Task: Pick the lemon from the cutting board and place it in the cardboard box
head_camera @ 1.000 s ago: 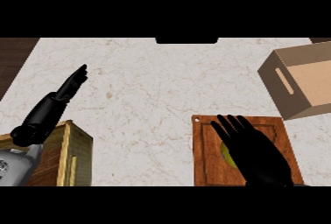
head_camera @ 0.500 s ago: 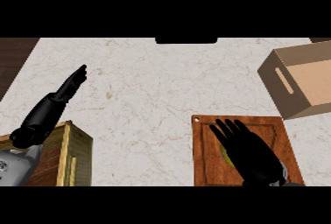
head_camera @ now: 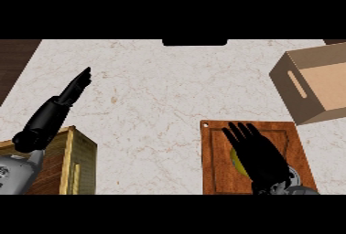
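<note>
Lemon (head_camera: 235, 157): only a yellow-green sliver shows, on the cutting board (head_camera: 218, 160), at 5 o'clock on the counter (head_camera: 162, 91). Right hand (head_camera: 256, 153) spread flat over it, fingers straight and apart, nothing grasped; likely lining up a grip. Cardboard box (head_camera: 317, 84) at 2 o'clock, open, well apart. Left hand (head_camera: 64, 100) at 9 o'clock, fingers straight, resting, above a wooden crate (head_camera: 78, 157).

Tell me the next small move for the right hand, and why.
Probably lower the right hand and curl its fingers round the lemon. The hand is spread open over the cutting board, hiding all but a yellow-green sliver of the lemon, and nothing is held yet. The cardboard box waits at the counter's right edge; the left hand rests open.
</note>
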